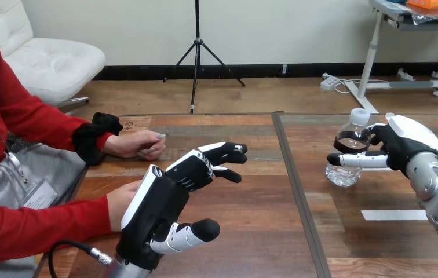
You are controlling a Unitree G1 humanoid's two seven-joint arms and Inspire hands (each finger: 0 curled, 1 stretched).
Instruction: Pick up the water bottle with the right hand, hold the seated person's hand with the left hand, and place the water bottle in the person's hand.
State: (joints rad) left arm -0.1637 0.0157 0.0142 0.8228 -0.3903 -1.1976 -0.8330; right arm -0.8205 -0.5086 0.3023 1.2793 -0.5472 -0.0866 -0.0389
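We see the right hand (pixel 403 146) open round the water bottle (pixel 342 172), which stands upright on the counter (pixel 251 231). The left hand (pixel 164 197) is wide, fingers loose, with the person's lower hand (pixel 119 202) just beside its back.

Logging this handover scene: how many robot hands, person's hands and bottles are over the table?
Robot hands: 2 (left hand, right hand)
Person's hands: 2 (farther hand, nearer hand)
Water bottle: 1
Total: 5

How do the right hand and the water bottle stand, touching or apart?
Touching. The head view shows fingers of the right hand open round the water bottle, one lying across its front.
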